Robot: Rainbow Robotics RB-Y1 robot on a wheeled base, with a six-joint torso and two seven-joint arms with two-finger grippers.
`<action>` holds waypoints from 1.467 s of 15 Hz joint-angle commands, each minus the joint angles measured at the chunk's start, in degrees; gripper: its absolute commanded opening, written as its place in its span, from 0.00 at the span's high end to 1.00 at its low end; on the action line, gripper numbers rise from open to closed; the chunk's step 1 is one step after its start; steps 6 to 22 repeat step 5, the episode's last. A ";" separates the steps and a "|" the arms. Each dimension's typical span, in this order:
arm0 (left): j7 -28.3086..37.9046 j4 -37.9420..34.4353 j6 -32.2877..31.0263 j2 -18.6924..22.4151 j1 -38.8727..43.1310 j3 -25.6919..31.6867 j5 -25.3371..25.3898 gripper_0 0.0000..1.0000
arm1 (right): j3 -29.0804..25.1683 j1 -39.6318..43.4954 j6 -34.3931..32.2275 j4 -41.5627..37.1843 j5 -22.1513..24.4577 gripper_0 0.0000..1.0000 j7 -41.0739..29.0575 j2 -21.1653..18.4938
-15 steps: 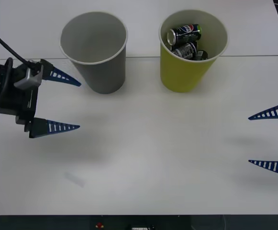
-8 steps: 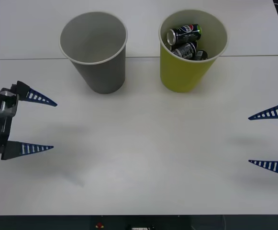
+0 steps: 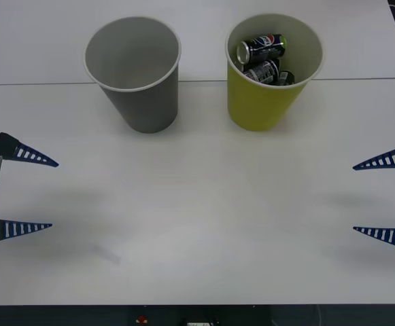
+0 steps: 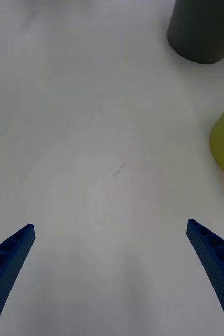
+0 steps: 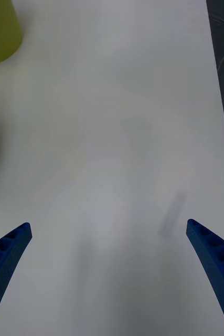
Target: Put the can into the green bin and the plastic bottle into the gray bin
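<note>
Worktop (image 3: 204,224): white and bare between the two arms, with both bins standing at its far side. You have no bottle lying on it.
Gray bin (image 3: 133,68): upright at the far left. Its inside looks empty from the front view, and you cannot see a plastic bottle in it. Its dark wall also shows in the right wrist view (image 4: 203,29).
Green bin (image 3: 272,68): upright just beside the gray bin, on its right, the two apart. Its yellow-green wall shows in the left wrist view (image 5: 1,29).
Left gripper (image 3: 17,193): at the near left edge of the worktop, fingers spread wide and holding nothing, well apart from both bins.
Right gripper (image 3: 386,198): at the near right edge, fingers released and empty, high over bare worktop.
Can (image 3: 263,46): lying on its side inside the green bin, on top of other dark cans (image 3: 265,70).
Step in hand: the can part looks finished, and the left arm is still moving while the right arm is still.
Next move: you need to find the plastic bottle first, since none is in sight; if it is already deep in the gray bin, nothing is left to do.
</note>
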 commanded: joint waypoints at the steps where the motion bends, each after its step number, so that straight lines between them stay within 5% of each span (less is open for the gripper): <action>1: -0.35 0.10 0.05 0.00 1.07 0.55 0.33 0.00 | 0.00 0.00 0.00 0.00 0.00 0.00 0.00 0.00; 22: -0.71 0.36 0.05 0.00 1.16 0.64 0.59 0.00 | 0.00 0.00 0.00 0.00 0.00 0.00 0.00 0.00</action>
